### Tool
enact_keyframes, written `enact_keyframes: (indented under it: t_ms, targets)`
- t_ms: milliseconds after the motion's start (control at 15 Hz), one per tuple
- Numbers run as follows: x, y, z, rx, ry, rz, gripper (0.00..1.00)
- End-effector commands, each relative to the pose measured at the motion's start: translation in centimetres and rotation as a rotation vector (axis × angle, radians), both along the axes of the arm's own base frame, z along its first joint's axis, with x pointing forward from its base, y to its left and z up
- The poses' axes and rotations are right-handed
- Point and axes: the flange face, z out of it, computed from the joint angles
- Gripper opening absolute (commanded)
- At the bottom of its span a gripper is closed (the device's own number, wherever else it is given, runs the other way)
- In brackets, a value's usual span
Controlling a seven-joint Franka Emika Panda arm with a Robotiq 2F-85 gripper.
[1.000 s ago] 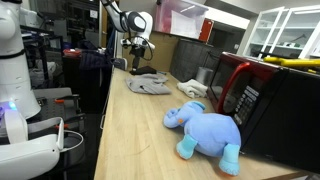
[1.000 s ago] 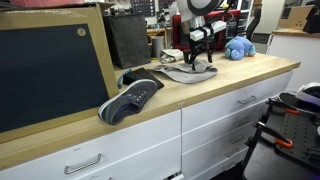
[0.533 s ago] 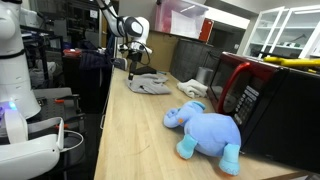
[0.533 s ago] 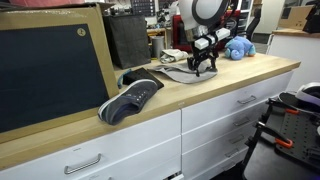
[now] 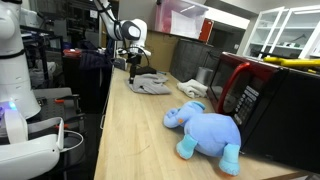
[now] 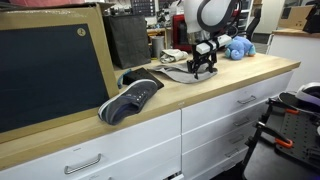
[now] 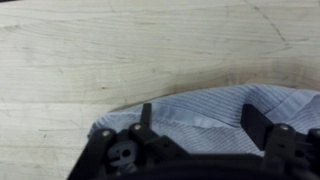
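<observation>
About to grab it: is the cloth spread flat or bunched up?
Bunched: the cloth lies in a rumpled heap, creased in the wrist view.

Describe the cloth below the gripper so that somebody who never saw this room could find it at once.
Look at the long wooden countertop with white drawers beneath. On it, between the grey shoe and the blue plush elephant, lies a crumpled cloth under the gripper. It is limp fabric, pale grey with fine stripes.

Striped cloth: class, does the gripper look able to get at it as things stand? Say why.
Probably yes. The gripper hangs open right above the cloth, nothing lies between them, and the shoe and toy elephant sit well aside.
</observation>
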Motion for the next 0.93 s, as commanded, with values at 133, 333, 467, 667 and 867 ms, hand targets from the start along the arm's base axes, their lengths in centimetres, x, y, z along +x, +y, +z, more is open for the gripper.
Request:
enact_keyframes:
  t_ms: [133,333,467,667,867]
  targets:
    - [-1.3,-1.0,-0.5,0.001,-0.005,-0.006,0.44]
    - [-1.5,-1.6,-0.4,0.009,0.018,-0.007,0.20]
    - [-2.0,-1.8,0.0,0.024,0.041,0.000,0.05]
    - [-3.3,-2.6,0.5,0.054,0.079,0.036,0.00]
    - [-5.0,-1.6,1.2,0.077,0.112,0.069,0.03]
